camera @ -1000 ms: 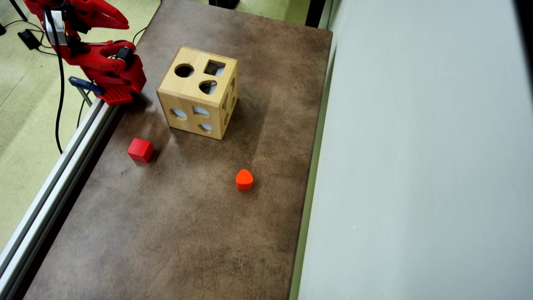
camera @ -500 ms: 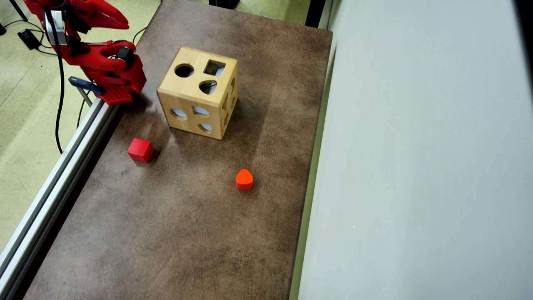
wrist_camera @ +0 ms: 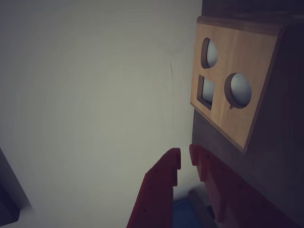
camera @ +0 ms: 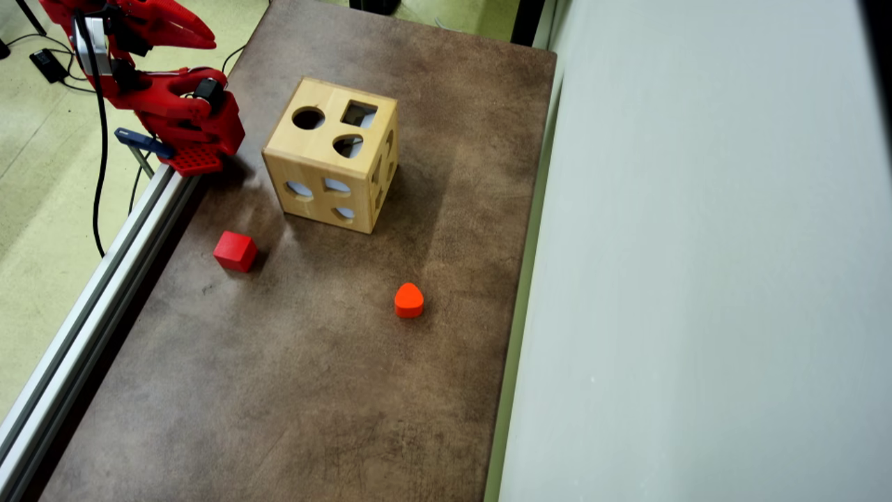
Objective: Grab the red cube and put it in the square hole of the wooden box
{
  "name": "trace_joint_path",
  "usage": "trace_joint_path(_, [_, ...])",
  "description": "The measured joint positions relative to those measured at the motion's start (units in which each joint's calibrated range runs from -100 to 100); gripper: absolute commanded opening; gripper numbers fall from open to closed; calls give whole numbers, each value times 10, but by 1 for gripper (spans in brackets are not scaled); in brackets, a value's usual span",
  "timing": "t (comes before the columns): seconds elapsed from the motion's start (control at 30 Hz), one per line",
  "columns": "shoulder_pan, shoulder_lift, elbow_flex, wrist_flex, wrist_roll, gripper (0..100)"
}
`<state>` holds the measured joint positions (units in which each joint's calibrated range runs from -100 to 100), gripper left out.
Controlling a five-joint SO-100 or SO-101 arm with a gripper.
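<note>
Jaws nearly shut and empty, only a thin gap showing between the two red tips in the wrist view, where the gripper (wrist_camera: 185,160) rises from the bottom edge in front of a pale wall. Beyond it in that view, the box (wrist_camera: 259,61) fills the upper right, one face showing three openings, among them a square hole (wrist_camera: 206,91).

In the overhead view the arm (camera: 167,104) sits folded at the top-left corner, its base at the counter's edge beside an aluminium rail (camera: 90,307). The gripper is raised over the floor, off the counter (camera: 313,390), well apart from the cube.

The cube (camera: 235,251) rests on the counter near the rail, below and left of the box, apart from it. The box stands upright near the arm's base, its top face carrying a round hole (camera: 308,118), the square hole at top right and a rounded teardrop hole (camera: 348,146). An orange-red rounded block (camera: 408,300) lies farther down the counter, to the right of the cube and well clear of it.
</note>
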<state>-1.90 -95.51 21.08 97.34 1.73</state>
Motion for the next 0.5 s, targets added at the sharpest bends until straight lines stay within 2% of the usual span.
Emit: trace_joint_path(0.5, [0,14,3,0,0,5])
